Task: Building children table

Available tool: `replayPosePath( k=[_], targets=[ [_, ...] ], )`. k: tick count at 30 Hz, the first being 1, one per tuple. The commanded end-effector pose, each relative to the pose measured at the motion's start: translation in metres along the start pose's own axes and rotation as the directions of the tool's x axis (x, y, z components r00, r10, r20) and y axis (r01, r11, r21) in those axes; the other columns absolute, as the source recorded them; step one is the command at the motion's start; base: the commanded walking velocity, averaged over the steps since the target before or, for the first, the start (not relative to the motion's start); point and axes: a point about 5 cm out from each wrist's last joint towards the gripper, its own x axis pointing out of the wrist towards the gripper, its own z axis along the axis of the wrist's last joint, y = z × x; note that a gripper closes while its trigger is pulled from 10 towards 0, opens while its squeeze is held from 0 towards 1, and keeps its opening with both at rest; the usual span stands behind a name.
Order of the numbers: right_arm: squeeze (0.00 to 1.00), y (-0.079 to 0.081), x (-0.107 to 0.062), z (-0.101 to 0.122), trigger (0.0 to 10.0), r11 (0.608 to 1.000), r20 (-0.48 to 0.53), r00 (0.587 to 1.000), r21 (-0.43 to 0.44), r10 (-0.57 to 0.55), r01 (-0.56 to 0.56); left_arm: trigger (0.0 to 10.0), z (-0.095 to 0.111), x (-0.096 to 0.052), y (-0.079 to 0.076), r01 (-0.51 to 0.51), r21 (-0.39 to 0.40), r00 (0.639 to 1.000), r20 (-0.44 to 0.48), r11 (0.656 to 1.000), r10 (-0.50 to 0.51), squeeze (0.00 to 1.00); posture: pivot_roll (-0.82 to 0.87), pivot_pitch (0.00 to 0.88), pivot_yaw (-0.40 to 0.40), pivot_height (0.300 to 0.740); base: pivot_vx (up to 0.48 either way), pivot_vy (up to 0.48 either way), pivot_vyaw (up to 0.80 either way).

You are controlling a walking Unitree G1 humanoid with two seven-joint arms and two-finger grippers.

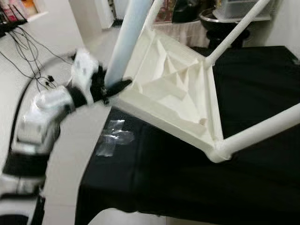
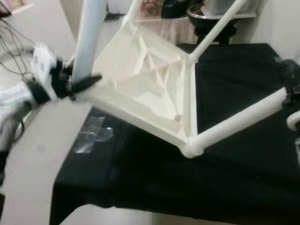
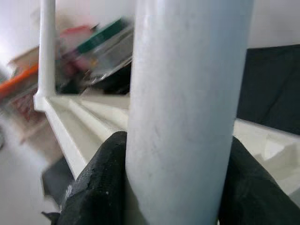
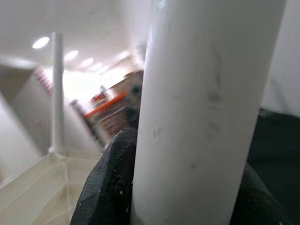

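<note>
The white children's table [image 1: 173,89] is tilted on edge above a black cloth, its ribbed underside facing me and its legs pointing out. My left gripper [image 1: 110,86] is shut on the pale leg [image 1: 126,42] at the left corner, just above the tabletop. In the left wrist view that leg [image 3: 187,108] sits between the black fingers [image 3: 98,183]. My right gripper [image 2: 288,96] is shut on the end of the long leg [image 2: 239,119] reaching right. The right wrist view shows this leg [image 4: 206,108] pressed between the fingers [image 4: 110,187]. Two more legs [image 1: 234,33] point away at the back.
The black cloth [image 1: 253,187] covers a low surface whose near edge is at the bottom. A cross of clear tape lies on its left part. Black cables [image 1: 28,51] trail over the pale floor at left. Dark furniture [image 1: 225,28] and clutter stand behind.
</note>
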Motion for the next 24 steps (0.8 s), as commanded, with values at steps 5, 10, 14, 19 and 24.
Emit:
replayPosePath(
  k=[5,10,14,19,24],
  targets=[
    [0.0,-0.007,-0.029,-0.133,10.0,0.952,-0.523,0.801,-0.08,-0.292,0.295,0.0,0.126,0.037,0.025,0.099,0.037,0.906,0.409,0.994,-0.105,0.0,-0.05,0.134,0.23,0.74,0.0,0.0,0.0],
    [0.0,0.008,-0.034,-0.175,10.0,0.933,-0.613,0.713,-0.126,-0.34,0.336,10.0,0.151,0.062,0.023,0.146,0.018,0.89,0.434,0.989,-0.139,1.0,-0.03,0.147,0.254,0.74,0.0,0.0,0.0],
    [0.0,0.01,-0.03,-0.19,10.0,0.92,-0.618,0.692,-0.15,-0.374,0.363,10.0,0.155,0.071,0.019,0.179,0.001,0.888,0.431,0.984,-0.162,1.0,-0.02,0.153,0.257,0.74,0.0,0.0,0.0],
    [0.0,0.003,-0.015,-0.197,10.0,0.886,-0.574,0.686,-0.179,-0.446,0.427,10.0,0.152,0.076,0.011,0.305,-0.026,0.866,0.422,0.952,-0.266,0.0,-0.01,0.162,0.259,0.74,0.0,0.0,0.0],
    [1.0,-0.005,-0.012,-0.197,10.0,0.863,-0.541,0.68,-0.212,-0.495,0.459,10.0,0.147,0.073,0.007,0.364,-0.041,0.852,0.417,0.93,-0.315,0.0,0.0,0.163,0.257,0.74,0.0,0.0,0.0]
  ],
)
